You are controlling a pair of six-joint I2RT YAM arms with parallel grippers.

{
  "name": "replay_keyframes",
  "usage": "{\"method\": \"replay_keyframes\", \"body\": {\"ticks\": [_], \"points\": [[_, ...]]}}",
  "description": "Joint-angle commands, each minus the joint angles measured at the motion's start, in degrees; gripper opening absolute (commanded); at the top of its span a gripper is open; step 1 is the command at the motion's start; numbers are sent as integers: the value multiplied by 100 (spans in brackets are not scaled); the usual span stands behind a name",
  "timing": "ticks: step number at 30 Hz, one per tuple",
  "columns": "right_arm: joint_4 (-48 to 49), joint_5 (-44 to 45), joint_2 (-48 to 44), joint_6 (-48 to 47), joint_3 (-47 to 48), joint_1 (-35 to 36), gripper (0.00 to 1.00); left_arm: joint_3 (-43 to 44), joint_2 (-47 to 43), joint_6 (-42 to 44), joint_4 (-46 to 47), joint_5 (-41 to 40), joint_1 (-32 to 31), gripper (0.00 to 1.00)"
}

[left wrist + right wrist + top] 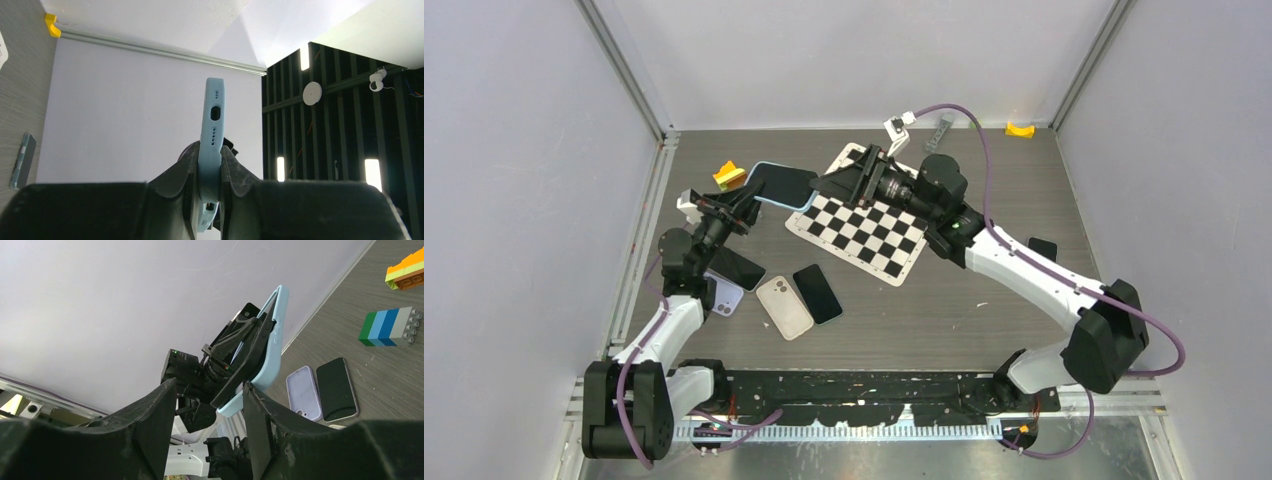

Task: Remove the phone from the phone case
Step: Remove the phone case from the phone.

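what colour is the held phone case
The phone case is light blue, clearest in the left wrist view.

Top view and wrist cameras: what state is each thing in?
Light blue silicone phone case: lifted, clamped in left gripper.
Right gripper: open, around the case's end.
Black phone: lying flat, screen up.
Cream phone: lying back up.
Black-and-white checkered board: lying flat.
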Motion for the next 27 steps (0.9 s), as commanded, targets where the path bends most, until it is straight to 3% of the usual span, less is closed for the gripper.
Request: {"method": "replay_keyframes", "body": {"ticks": [1, 13, 15, 17, 21, 24, 27], "points": [[412, -231, 240, 219, 390, 29, 57, 218, -157, -530, 631, 11, -66, 0], [355, -43, 382, 462, 244, 29, 55, 358, -126, -448, 639, 39, -116, 0], [443, -96, 301, 427, 239, 29, 47, 322, -118, -463, 649, 18, -113, 0], [656, -164, 255, 462, 204, 29, 32, 305, -117, -464, 643, 14, -115, 0], [861, -238, 246, 558, 209, 29, 21, 276, -106, -472, 637, -8, -111, 0], [732, -205, 302, 549, 225, 27, 21, 275, -114, -510, 647, -37, -115, 0], [452, -138, 345, 513, 219, 29, 32, 275, -114, -594, 703, -78, -115, 0]]}}
